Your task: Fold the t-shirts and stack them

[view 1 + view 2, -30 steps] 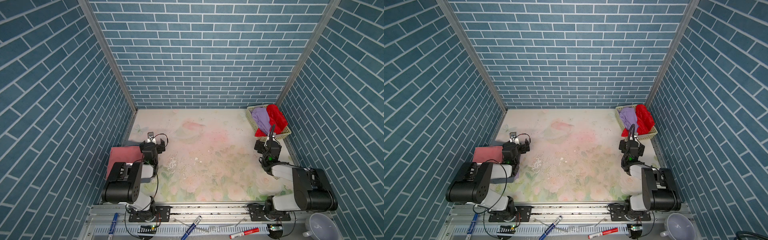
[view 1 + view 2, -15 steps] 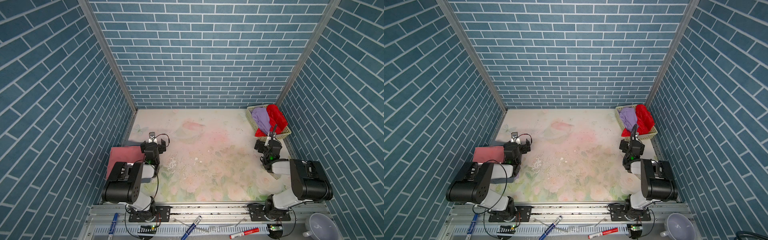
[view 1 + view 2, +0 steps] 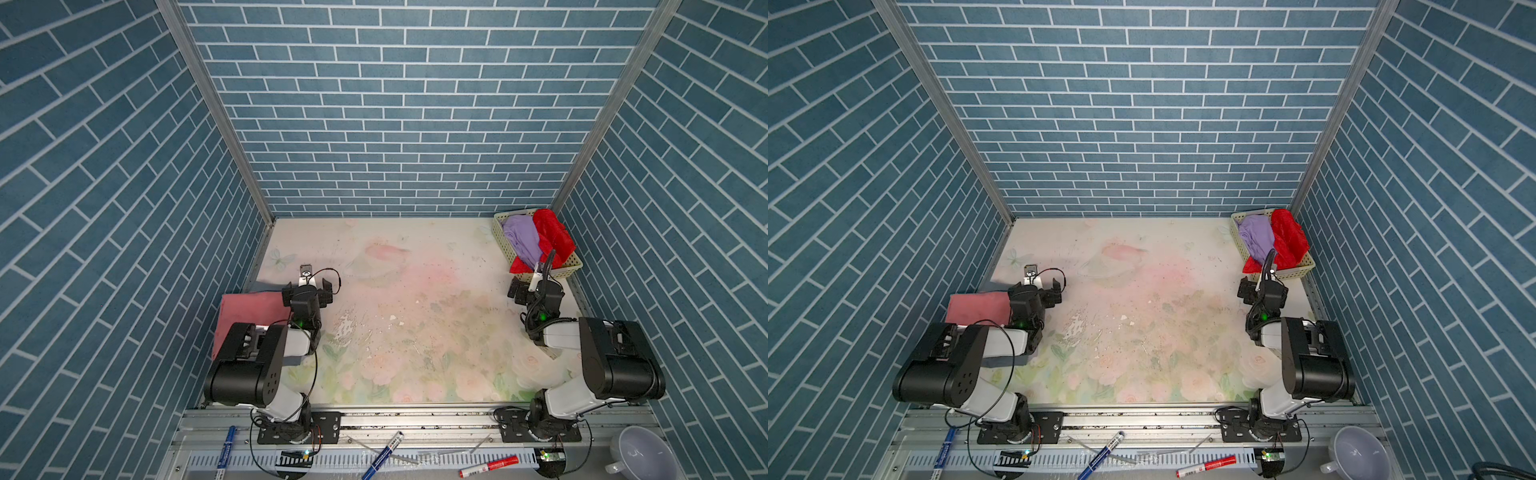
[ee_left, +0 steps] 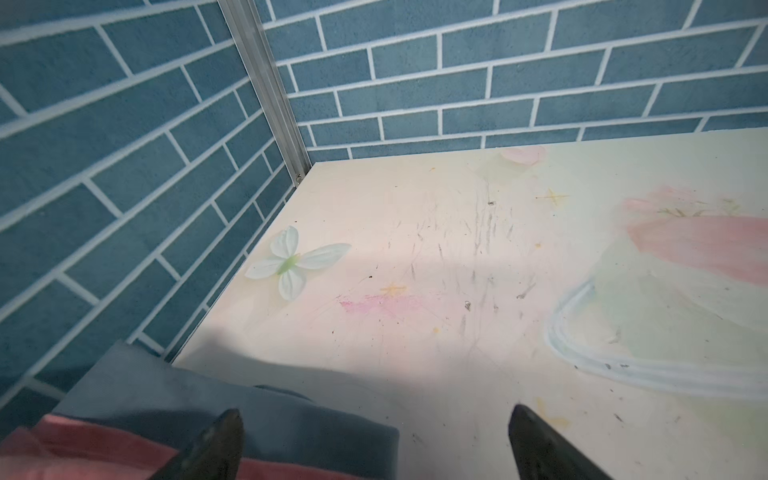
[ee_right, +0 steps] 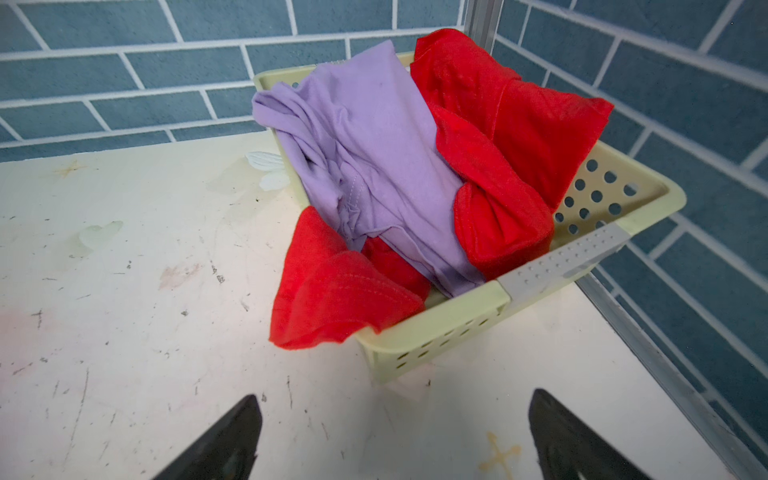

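Red t-shirt point(image 5: 519, 124) and lavender t-shirt point(image 5: 374, 145) slump in basket point(image 5: 436, 332), likely limp, light, best pinched at overhanging hem; left gripper point(image 4: 374, 409), right gripper point(image 5: 392, 397) fingers point(image 5: 232, 436) spread.

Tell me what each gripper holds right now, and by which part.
Nothing is held. The left gripper is open near the folded pink shirt; the right gripper is open, short of the basket.

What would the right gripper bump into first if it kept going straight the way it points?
Most likely the near corner of the cream basket, where the red t-shirt hangs over its rim. The open right gripper points at it; depth is hard to judge, so the cloth might touch first.
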Robot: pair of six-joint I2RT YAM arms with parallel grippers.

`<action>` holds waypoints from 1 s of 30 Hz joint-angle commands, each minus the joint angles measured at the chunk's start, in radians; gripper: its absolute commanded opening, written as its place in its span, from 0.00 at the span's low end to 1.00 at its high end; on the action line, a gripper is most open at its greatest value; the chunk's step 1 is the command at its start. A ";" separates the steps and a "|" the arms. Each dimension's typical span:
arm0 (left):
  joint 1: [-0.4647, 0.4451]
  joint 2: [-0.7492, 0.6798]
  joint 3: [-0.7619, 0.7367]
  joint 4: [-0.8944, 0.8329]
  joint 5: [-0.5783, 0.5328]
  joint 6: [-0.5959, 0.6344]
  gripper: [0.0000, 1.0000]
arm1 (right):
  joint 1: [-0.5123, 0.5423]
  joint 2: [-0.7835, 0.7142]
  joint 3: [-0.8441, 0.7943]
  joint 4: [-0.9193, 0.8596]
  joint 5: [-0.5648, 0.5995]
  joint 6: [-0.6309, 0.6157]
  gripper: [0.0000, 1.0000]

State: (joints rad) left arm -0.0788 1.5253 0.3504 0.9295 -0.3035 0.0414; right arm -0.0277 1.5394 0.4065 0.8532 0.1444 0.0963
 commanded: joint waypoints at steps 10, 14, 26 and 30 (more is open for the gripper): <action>0.002 0.007 0.013 -0.012 -0.011 -0.002 1.00 | -0.001 0.001 -0.023 0.030 -0.012 -0.028 0.99; 0.002 0.009 0.014 -0.012 -0.012 -0.001 1.00 | -0.001 0.003 -0.021 0.029 -0.020 -0.032 0.99; 0.002 0.010 0.018 -0.017 -0.013 -0.001 1.00 | -0.001 0.002 -0.021 0.029 -0.021 -0.032 0.99; 0.002 0.009 0.018 -0.017 -0.013 -0.002 1.00 | -0.001 0.002 -0.021 0.028 -0.019 -0.032 0.99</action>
State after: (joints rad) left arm -0.0788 1.5253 0.3515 0.9287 -0.3069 0.0414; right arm -0.0273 1.5394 0.4061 0.8532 0.1333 0.0963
